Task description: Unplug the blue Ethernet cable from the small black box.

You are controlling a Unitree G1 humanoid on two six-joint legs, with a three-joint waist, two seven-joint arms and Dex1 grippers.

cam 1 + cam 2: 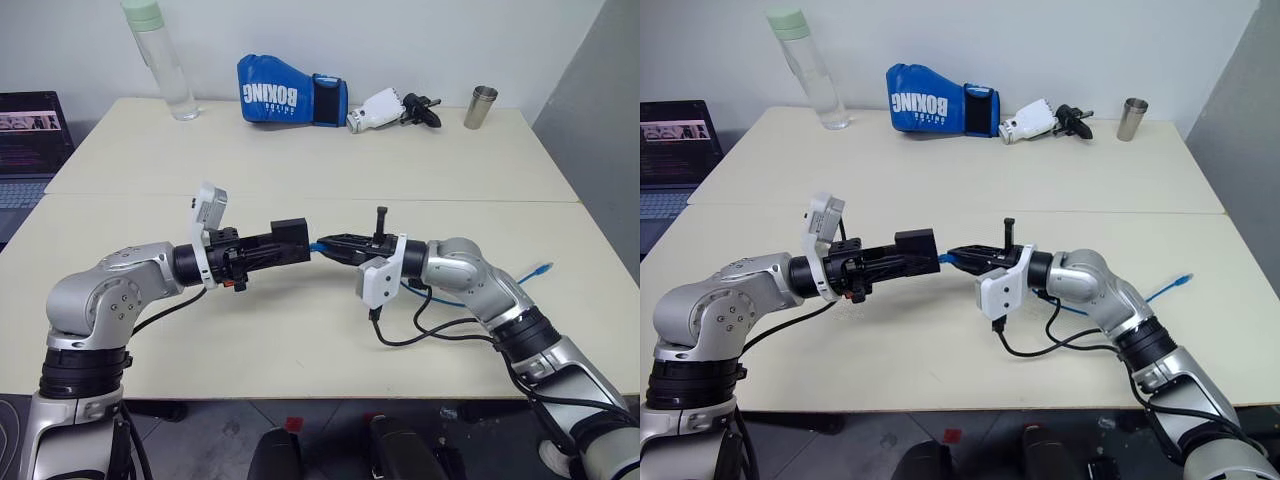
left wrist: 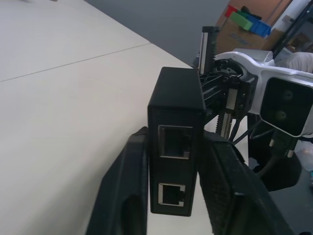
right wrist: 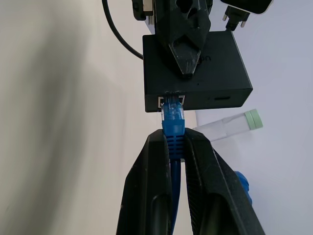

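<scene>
Both grips set, pull not yet done. Left gripper (image 1: 290, 243) is clamped on the small black box (image 3: 195, 68), held above the table (image 1: 300, 170); right gripper (image 3: 173, 142) is pinched on the blue Ethernet cable (image 3: 172, 120) just behind its plug, still seated in the port. Next: open the right gripper and let go of the cable, with the plug still in the port.
</scene>
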